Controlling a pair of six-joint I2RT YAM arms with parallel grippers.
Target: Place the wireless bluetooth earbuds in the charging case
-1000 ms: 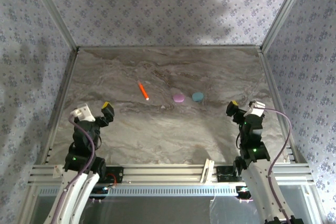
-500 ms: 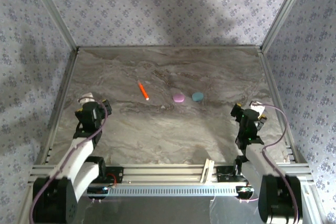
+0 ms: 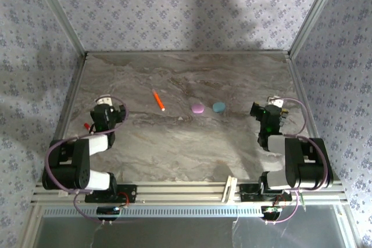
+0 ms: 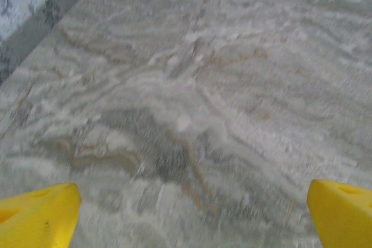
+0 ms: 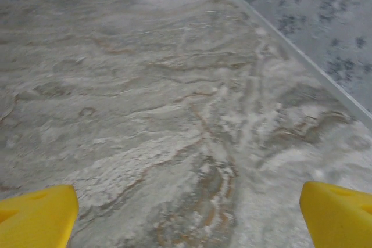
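Two small oval charging cases lie side by side mid-table, one pink (image 3: 197,108) and one cyan (image 3: 218,107), both looking closed. The earbuds are out of view. My left gripper (image 3: 107,114) sits low over the left side of the table, well left of the cases. In its wrist view the left gripper (image 4: 192,216) is open, its yellow fingertips (image 4: 40,213) wide apart over bare marble. My right gripper (image 3: 268,114) is low at the right side, right of the cyan case. Seen from the wrist, the right gripper (image 5: 187,216) is open too, with nothing between its fingertips (image 5: 337,213).
An orange pen-like stick (image 3: 158,100) lies left of the pink case. The marble table (image 3: 186,143) is walled by patterned panels, with a metal rail along each side; the right wall (image 5: 325,21) stands close to my right gripper.
Both arms have folded down over their bases, and the grippers now sit lower and a little farther out on the table. Cases and stick have not moved. Both grippers stay open.
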